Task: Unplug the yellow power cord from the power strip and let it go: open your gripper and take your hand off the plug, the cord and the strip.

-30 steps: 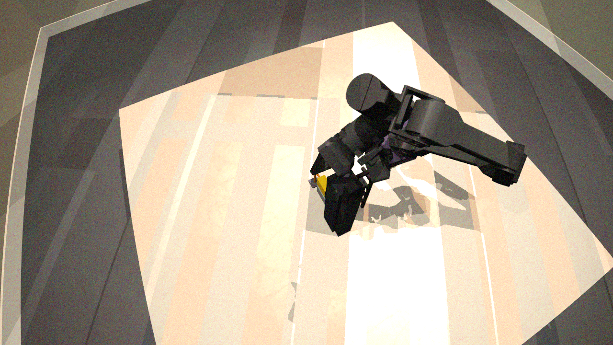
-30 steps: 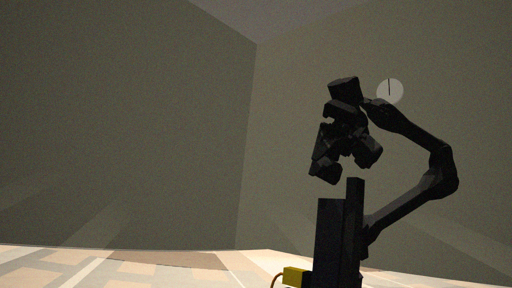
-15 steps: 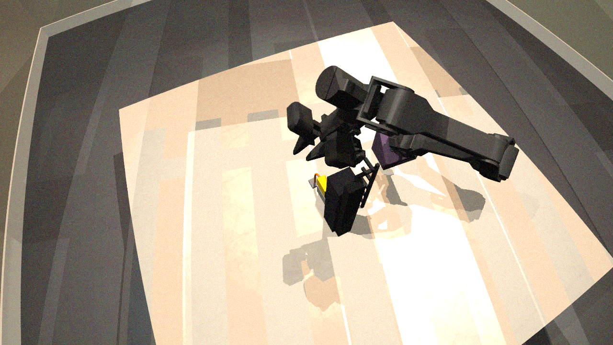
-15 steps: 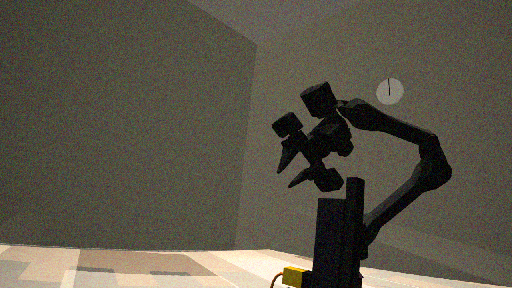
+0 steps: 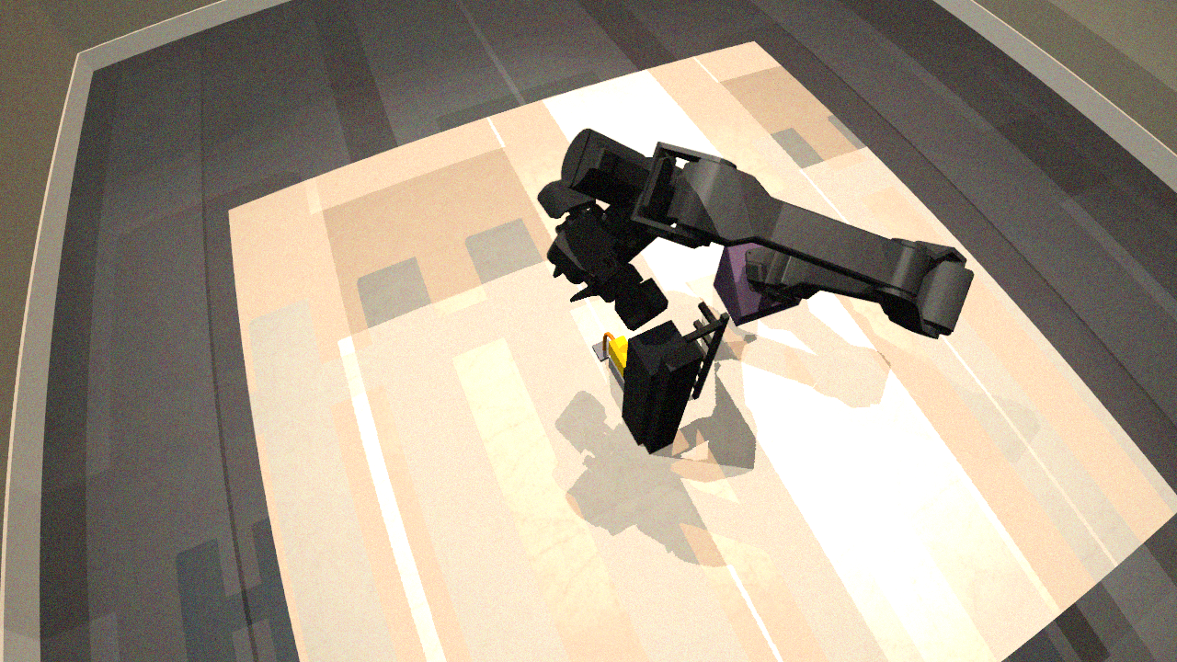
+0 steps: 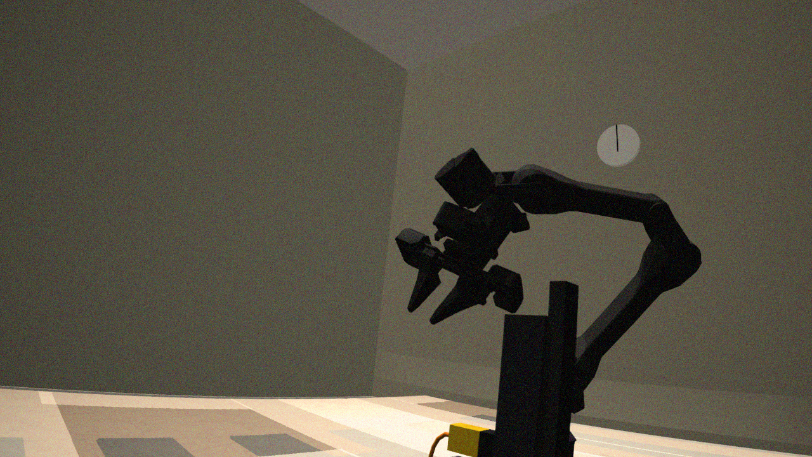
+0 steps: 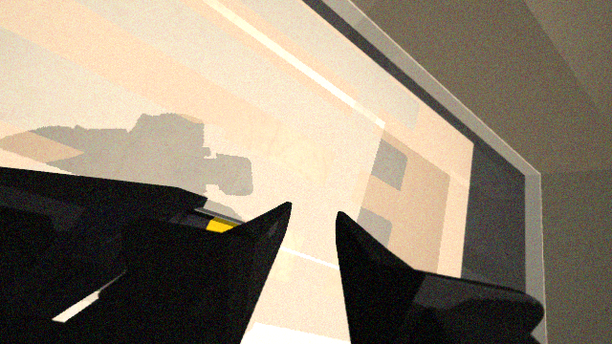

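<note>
The end effector [image 6: 427, 311] hangs in the air above the black power strip [image 6: 530, 375], fingers partly apart, holding nothing. The yellow plug [image 6: 466, 438] sits in the strip.

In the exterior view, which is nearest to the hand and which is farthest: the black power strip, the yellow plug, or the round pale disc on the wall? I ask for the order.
From the hand, which holds nothing:
1. Black power strip: upright, just to its right, its top close below the fingertips.
2. Yellow plug: lower down, at the foot of the strip.
3. Round pale disc: on the back wall, up and right.
</note>
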Action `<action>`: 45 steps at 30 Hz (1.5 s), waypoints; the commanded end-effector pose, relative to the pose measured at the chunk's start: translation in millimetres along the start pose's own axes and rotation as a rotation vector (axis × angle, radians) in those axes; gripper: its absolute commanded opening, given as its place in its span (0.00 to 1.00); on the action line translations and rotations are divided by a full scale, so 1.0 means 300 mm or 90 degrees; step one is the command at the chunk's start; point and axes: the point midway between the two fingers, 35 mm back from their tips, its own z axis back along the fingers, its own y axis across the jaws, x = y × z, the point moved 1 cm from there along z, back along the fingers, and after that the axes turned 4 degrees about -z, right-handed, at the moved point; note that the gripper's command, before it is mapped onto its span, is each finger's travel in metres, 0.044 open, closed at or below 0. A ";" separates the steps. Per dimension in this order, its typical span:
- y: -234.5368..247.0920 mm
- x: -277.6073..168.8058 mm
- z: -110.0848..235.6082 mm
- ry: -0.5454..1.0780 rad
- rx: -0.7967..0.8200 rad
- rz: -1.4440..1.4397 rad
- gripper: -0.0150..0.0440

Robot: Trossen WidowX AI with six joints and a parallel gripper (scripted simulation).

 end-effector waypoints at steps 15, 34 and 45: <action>0.112 -0.307 -0.282 0.412 -0.126 -1.103 0.53; 0.121 -0.316 -0.287 0.428 -0.141 -1.136 0.53; 0.133 -0.309 -0.285 0.428 -0.141 -1.136 0.53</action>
